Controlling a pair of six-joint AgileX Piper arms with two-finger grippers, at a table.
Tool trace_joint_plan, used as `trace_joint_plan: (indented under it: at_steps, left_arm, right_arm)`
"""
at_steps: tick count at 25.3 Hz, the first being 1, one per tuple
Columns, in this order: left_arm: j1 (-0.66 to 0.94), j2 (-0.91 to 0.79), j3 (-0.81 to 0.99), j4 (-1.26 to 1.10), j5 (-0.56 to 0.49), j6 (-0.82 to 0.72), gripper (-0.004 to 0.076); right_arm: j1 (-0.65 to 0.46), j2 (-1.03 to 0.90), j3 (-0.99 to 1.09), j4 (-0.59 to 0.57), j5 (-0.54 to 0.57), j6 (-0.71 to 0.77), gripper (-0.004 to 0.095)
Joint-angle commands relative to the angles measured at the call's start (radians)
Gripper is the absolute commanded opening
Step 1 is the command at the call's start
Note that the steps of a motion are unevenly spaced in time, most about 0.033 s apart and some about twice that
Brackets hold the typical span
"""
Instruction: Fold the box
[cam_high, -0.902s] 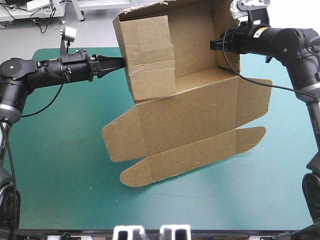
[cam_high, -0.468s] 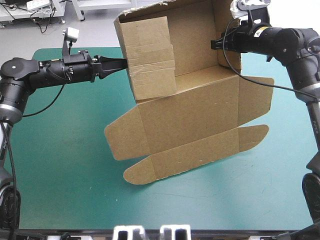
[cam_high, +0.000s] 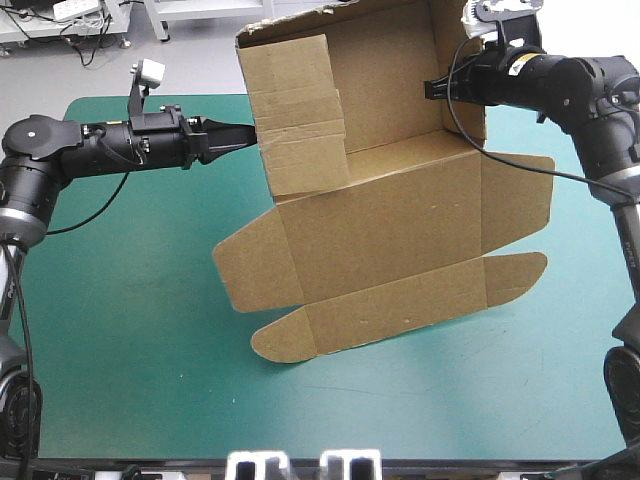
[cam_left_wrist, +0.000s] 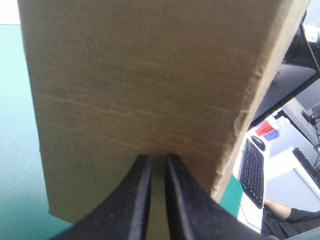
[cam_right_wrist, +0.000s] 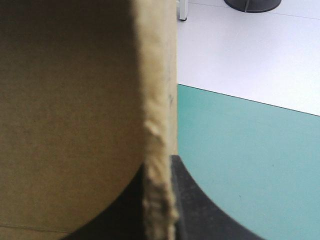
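Partly raised box (cam_high: 390, 230), right gripper (cam_high: 434, 88) clamping its wall, left gripper (cam_high: 250, 133) near-closed against opposite wall

High view looks down from behind; both wrist views hug the box (cam_high: 380, 230).

The box (cam_high: 400, 215) is plain brown board, with paler crease lines across its walls. The table (cam_high: 130, 330) wears a flat teal-green cover. The left gripper (cam_left_wrist: 154, 160) and right gripper (cam_right_wrist: 159, 167) have black fingers, the left's finely ribbed inside.
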Motion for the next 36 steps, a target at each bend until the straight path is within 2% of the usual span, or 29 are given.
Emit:
trace_joint_plan:
  at_steps: [1,4,6,15,20,25,33,36]
  left_arm:
    - [-0.01,-0.046,-0.033,-0.074,0.082,0.005,0.0213]
    - [-0.01,-0.046,-0.033,-0.074,0.082,0.005,0.0293]
    - [-0.01,-0.046,-0.033,-0.074,0.082,0.005,0.0315]
    - [-0.01,-0.046,-0.033,-0.08,0.082,0.005,0.0318]
    - [-0.01,-0.046,-0.033,-0.066,0.076,0.012,0.0318]
    - [-0.01,-0.046,-0.033,0.07,-0.031,0.014,0.0317]
    - [-0.017,-0.046,-0.033,0.114,-0.215,0.014,0.0288]
    - [-0.045,-0.044,-0.033,0.16,-0.269,0.014,0.0288]
  right_arm:
    - [-0.001,-0.042,-0.028,0.018,-0.09,0.023,-0.0023]
    - [-0.001,-0.042,-0.028,0.018,-0.091,0.023,-0.0023]
    - [-0.001,-0.042,-0.028,0.018,-0.091,0.024,-0.0023]
    - [-0.001,-0.003,-0.028,0.02,-0.083,0.03,-0.0023]
    - [-0.001,0.022,-0.026,0.065,-0.084,0.031,-0.0023]
    - [0.001,0.025,-0.026,0.127,-0.069,0.0,-0.0023]
    - [0.005,0.025,-0.026,0.149,0.028,-0.007,-0.0022]
    - [0.037,0.025,-0.026,0.139,0.034,-0.007,-0.0022]
